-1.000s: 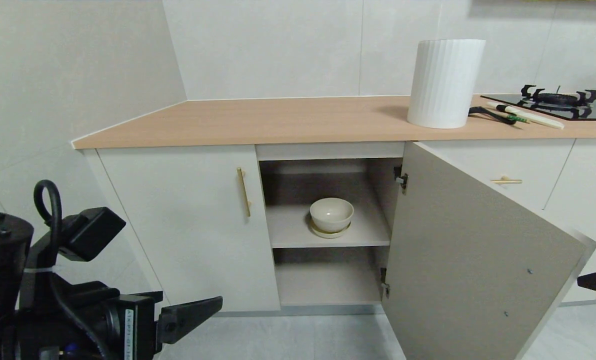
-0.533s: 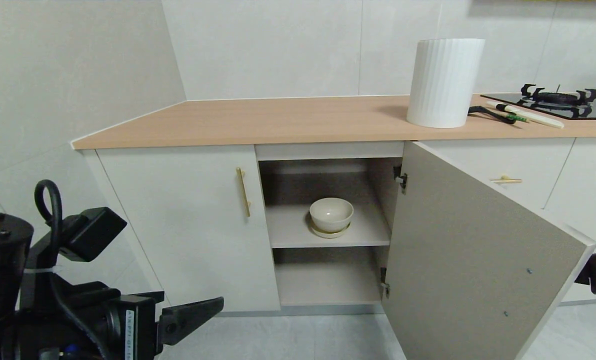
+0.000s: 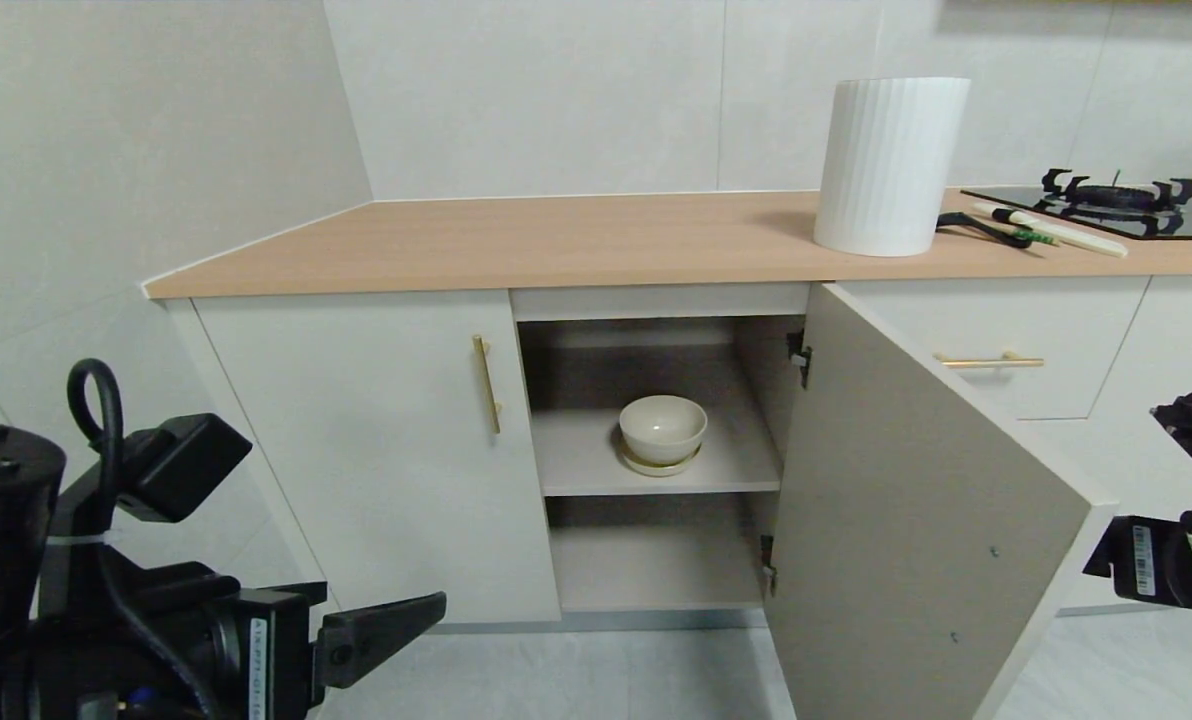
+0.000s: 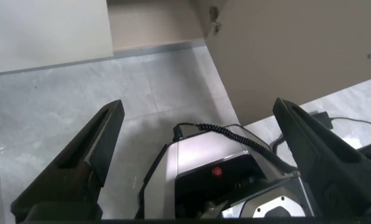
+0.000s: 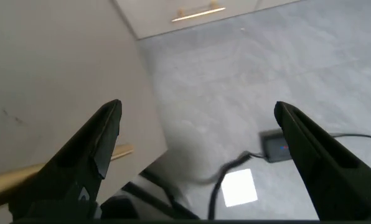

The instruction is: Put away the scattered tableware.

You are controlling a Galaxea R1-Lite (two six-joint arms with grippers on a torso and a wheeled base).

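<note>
A cream bowl (image 3: 663, 427) sits on a small plate (image 3: 659, 466) on the upper shelf of the cabinet. The cabinet's right door (image 3: 916, 500) stands swung out. My right gripper (image 5: 198, 106) is open, with the door's outer face and its gold handle (image 5: 120, 151) close beside one finger; in the head view that arm (image 3: 1166, 560) is at the right edge, just beyond the door's free edge. My left gripper (image 4: 198, 106) is open and holds nothing, low over the floor; in the head view one of its fingers (image 3: 381, 620) shows at lower left, in front of the shut left door.
A tall white ribbed cylinder (image 3: 891, 165) stands on the wooden countertop (image 3: 516, 240), with long utensils (image 3: 1046, 230) beside it and a gas hob (image 3: 1126, 200) at far right. A drawer with a gold handle (image 3: 988, 361) lies behind the open door. The lower shelf (image 3: 651, 565) is bare.
The right door has swung partway back toward the cabinet. My right arm has come further into view at the right edge, beside the door's free edge. The left arm has stayed put.
</note>
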